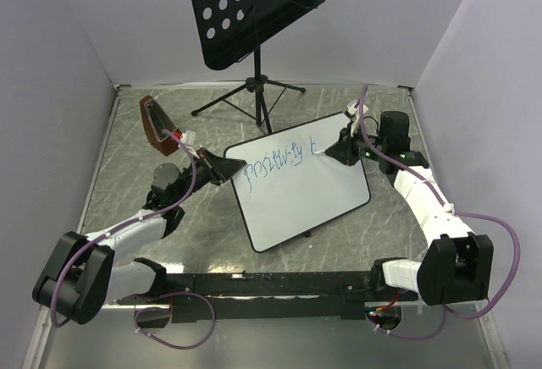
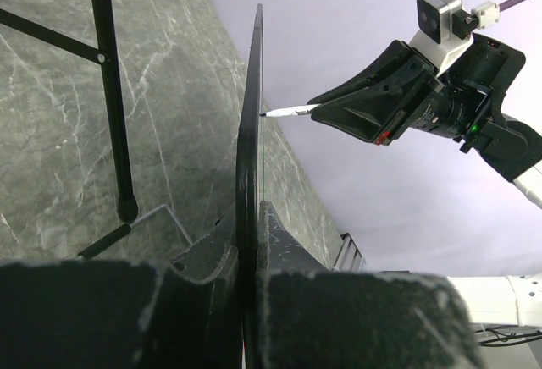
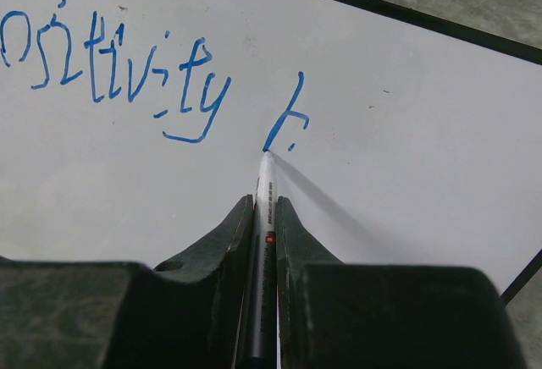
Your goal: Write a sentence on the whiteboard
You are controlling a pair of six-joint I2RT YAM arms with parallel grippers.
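Blue marker (image 3: 261,259) pinched by right end effector (image 3: 264,204) touches whiteboard (image 1: 305,195) (left end effector (image 2: 250,217) clamps its edge).

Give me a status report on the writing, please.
Left gripper clamps white black-rimmed whiteboard. Right gripper holds slim marker, tip on board. Blue "positivity" done, next word started. Nothing blocking.

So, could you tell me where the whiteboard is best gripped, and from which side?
Grip the whiteboard by its left edge, coming in edge-on from the left, jaws across its thickness. It is a thin flat sheet, so only an edge fits a tool, and this one is clear of the sentence and the pen in the right tool. The left tool clamps there.
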